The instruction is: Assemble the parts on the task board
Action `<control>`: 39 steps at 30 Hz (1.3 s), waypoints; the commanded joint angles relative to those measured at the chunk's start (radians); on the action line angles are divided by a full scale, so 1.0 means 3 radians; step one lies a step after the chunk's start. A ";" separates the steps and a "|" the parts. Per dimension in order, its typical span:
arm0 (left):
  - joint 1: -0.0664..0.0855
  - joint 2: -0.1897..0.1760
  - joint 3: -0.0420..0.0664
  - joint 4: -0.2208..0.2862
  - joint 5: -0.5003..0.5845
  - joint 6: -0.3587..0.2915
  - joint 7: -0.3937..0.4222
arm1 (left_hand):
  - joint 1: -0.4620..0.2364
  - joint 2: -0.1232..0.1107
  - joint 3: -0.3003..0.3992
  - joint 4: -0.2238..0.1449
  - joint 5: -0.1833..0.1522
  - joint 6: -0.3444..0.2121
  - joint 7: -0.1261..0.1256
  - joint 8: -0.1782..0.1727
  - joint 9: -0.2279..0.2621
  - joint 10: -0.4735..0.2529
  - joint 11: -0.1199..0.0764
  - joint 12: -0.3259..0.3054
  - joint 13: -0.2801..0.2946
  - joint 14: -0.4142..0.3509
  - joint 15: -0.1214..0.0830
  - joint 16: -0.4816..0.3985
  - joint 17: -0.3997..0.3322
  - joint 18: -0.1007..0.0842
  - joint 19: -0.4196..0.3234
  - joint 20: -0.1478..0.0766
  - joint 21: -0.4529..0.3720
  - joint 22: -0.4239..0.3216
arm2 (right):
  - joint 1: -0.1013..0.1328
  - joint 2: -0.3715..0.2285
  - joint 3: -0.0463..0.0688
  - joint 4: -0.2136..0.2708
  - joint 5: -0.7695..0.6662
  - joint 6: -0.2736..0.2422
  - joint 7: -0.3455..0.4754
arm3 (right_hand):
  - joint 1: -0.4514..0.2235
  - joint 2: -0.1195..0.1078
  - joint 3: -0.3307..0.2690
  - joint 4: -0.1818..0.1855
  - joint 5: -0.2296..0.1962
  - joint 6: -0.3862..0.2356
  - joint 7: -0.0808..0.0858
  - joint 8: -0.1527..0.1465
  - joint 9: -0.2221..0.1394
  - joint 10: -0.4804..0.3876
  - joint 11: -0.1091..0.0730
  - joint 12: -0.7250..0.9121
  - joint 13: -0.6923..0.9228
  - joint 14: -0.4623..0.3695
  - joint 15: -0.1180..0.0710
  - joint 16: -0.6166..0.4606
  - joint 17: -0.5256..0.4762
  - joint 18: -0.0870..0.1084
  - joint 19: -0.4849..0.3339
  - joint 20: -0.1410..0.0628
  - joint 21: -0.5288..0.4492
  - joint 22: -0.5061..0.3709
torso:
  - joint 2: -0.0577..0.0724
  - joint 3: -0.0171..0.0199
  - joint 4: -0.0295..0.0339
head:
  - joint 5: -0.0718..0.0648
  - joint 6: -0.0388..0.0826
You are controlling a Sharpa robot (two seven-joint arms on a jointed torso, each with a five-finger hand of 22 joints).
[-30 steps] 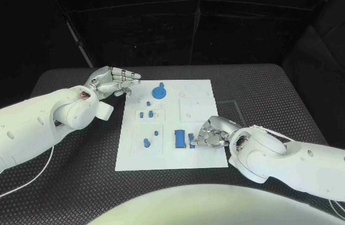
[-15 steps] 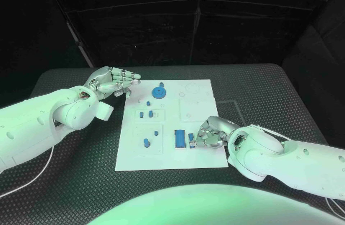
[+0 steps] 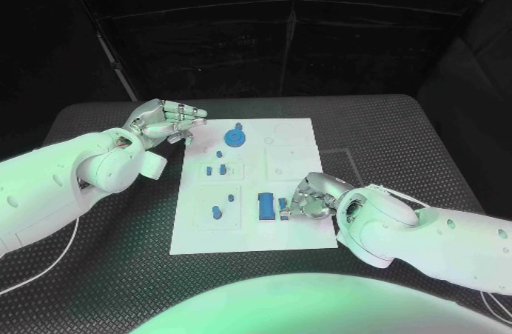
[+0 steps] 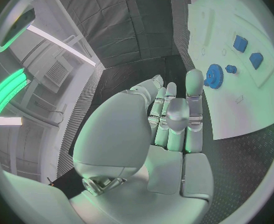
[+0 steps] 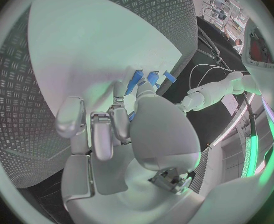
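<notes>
My right hand (image 3: 311,199) hovers over the near right part of the white board (image 3: 299,145), fingers curled above a small blue part (image 3: 285,206) that lies just right of the upright blue block (image 3: 265,205). That block's long axis runs near to far. My left hand (image 3: 166,119) hovers off the board's far left corner, fingers curled, holding nothing, near the blue gear (image 3: 236,136).

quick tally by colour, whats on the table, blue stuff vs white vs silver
blue gear: 1
long blue block: 1
small blue pieces: 7, as far as the head view shows
white task board: 1
silver hands: 2
total: 12 (9 blue, 1 white, 2 silver)
</notes>
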 commanded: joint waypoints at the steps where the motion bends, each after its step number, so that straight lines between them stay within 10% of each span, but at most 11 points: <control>1: 0.0004 0.0005 0.0003 -0.0001 0.0077 0.0038 0.0006 | -0.0033 0.0011 0.0004 0.0001 0.0003 -0.0023 0.0006 -0.0012 -0.0001 -0.0022 -0.0003 0.0021 0.0004 -0.0012 0.0000 -0.0004 -0.0005 0.0045 -0.0020 0.0012 -0.0014 -0.0005 | 0.0002 -0.0007 0.0000 0.0009 -0.0010 -0.0016 0.0063 | 0.0040 -0.0002 -0.0023 -0.0009 -0.0003 0.0015 0.0006 0.0004 0.0002 0.0008 0.0005 0.0016 0.0132 0.0311 -0.0002 0.0003 0.0699 0.0001 -0.0002 0.0002 -0.0007 -0.0002 | -0.0005 -0.0002 0.0004 | 0.0002 0.0000; 26: 0.0003 0.0011 0.0003 -0.0012 0.0084 0.0023 0.0015 | -0.0032 0.0011 0.0005 0.0000 0.0003 -0.0023 0.0006 -0.0012 0.0000 -0.0022 -0.0003 0.0022 0.0004 -0.0013 -0.0001 -0.0005 -0.0006 0.0045 -0.0020 0.0012 -0.0015 -0.0005 | 0.0003 0.0024 0.0000 -0.0078 -0.0030 -0.0107 0.0217 | 0.0273 0.0053 -0.0126 -0.0103 -0.0341 0.0023 0.0011 0.0003 0.0008 0.0014 0.0008 0.0028 0.0144 0.0311 0.0000 0.0003 0.0701 0.0000 -0.0005 0.0001 -0.0013 0.0000 | 0.0009 0.0000 0.0000 | 0.0013 0.0000; 33: 0.0003 0.0013 0.0003 -0.0011 0.0084 0.0009 0.0023 | -0.0030 0.0014 0.0008 -0.0003 0.0003 -0.0023 0.0006 -0.0011 0.0000 -0.0022 -0.0003 0.0024 0.0005 -0.0020 -0.0001 -0.0017 -0.0030 0.0050 -0.0031 0.0012 -0.0043 -0.0026 | 0.0005 -0.0058 0.0002 -0.0032 0.0344 -0.0308 0.0585 | 0.0135 0.0032 -0.0240 0.0047 -0.0155 -0.0053 0.0038 -0.0051 -0.0013 -0.0014 0.0031 -0.0021 0.0106 0.0306 0.0017 -0.0009 0.0679 0.0008 -0.0028 0.0014 -0.0042 -0.0039 | -0.0002 -0.0002 0.0003 | -0.0002 0.0000; 39: 0.0002 0.0021 0.0002 -0.0011 0.0147 -0.0042 0.0074 | -0.0068 0.0002 -0.0009 -0.0002 0.0000 -0.0031 0.0007 -0.0007 0.0000 -0.0039 0.0000 0.0049 0.0008 -0.0303 0.0003 -0.0476 -0.0688 0.0073 -0.0163 0.0017 -0.0259 -0.0162 | 0.0066 -0.0112 0.0136 -0.0259 0.1450 -0.0318 0.1404 | 0.0174 0.0086 -0.0257 0.0061 -0.0099 -0.0180 0.0091 -0.0121 -0.0037 -0.0212 0.0077 -0.0361 -0.0160 0.0239 0.0054 -0.0169 0.0397 0.0078 -0.0239 0.0044 -0.0287 -0.0386 | -0.0047 -0.0026 0.0003 | -0.0042 0.0018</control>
